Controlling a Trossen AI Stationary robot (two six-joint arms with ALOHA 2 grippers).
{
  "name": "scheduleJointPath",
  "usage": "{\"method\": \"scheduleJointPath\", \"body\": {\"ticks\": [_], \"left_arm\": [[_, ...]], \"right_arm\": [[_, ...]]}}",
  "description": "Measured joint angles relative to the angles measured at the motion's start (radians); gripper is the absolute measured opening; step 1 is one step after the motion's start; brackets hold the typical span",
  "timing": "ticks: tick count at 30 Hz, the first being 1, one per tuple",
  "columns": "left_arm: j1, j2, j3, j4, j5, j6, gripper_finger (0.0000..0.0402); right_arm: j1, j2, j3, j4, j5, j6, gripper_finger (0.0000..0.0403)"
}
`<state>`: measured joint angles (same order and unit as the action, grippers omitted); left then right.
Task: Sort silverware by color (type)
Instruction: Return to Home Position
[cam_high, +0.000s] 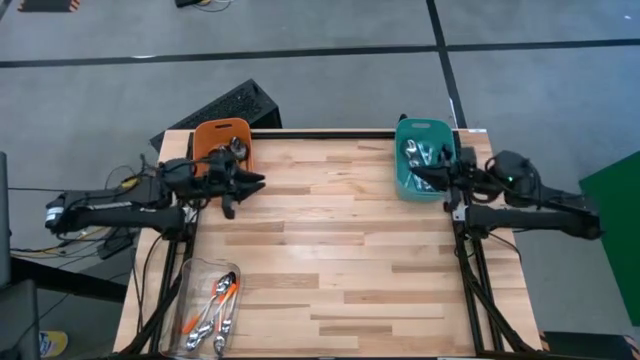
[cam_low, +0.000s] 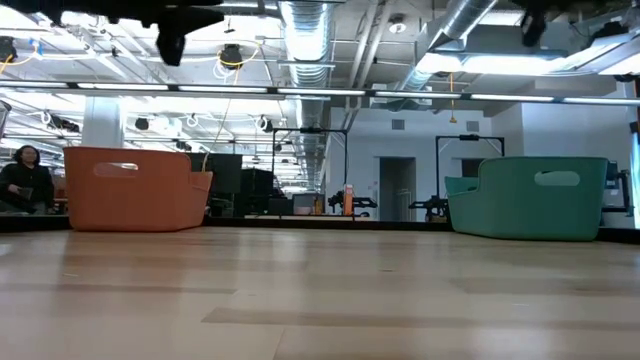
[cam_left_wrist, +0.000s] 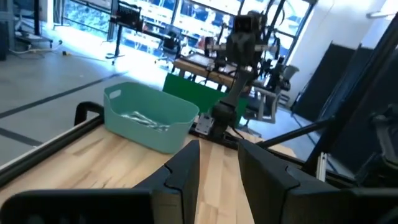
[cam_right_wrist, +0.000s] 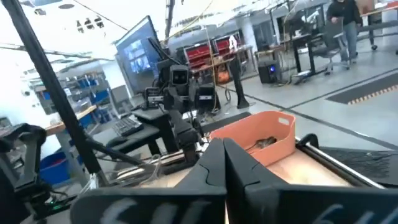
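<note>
Left tool (cam_high: 255, 183) is hovering over the far-left corner of the counter (cam_high: 350, 250), just in front of the orange bin (cam_high: 207, 140), pointing across toward the right side. Its fingers (cam_left_wrist: 180, 174) are standing apart with a clear gap and gripping nothing. Right tool (cam_high: 428, 180) is hovering at the near lip of the teal bin (cam_high: 425, 123) in the far-right corner, pointing back toward the left arm. Its fingers (cam_right_wrist: 205, 168) are pressing together with nothing between them. Orange-handled spoons (cam_high: 225, 298) are lying heaped in the transparent bin (cam_high: 190, 275), which is sitting at the near-left corner, its outer side running close along the counter's left edge. Dark spoons (cam_high: 236, 148) are lying in the orange bin. More spoons (cam_high: 420, 155) are lying in the teal bin with shiny bowls showing, handles probably light blue but hard to tell. Both far bins are sitting right at the far edge. A wide stretch of bare wood is running between the two tools and from the far bins down to the near edge and the near-right corner. In the low view both arms are hanging high at the top border, well above the wood. A person (cam_low: 25, 180) is sitting in the room beyond the orange bin.
</note>
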<state>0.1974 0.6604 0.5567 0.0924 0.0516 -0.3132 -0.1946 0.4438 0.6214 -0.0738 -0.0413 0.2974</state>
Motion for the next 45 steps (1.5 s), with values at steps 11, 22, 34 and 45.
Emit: {"method": "scheduleJointPath", "body": {"ticks": [11, 22, 34, 45], "left_arm": [[-0.042, -0.152, -0.235, -0.035, 0.009, 0.010, 0.0098], [-0.057, -0.263, -0.251, -0.048, -0.061, 0.135, 0.0098], [-0.058, -0.549, -0.390, -0.047, -0.013, 0.128, 0.0038], [-0.058, -0.660, -0.412, -0.187, 0.052, 0.160, 0.0005]], "right_arm": [[0.022, -0.311, -0.317, -0.024, 0.048, 0.036, 0.0009], [0.083, -0.441, -0.386, -0.109, 0.032, -0.117, 0.0009], [0.083, -0.442, -0.386, -0.078, 0.018, -0.171, 0.0009], [0.079, -0.442, -0.393, -0.057, 0.007, -0.227, 0.0009]]}}
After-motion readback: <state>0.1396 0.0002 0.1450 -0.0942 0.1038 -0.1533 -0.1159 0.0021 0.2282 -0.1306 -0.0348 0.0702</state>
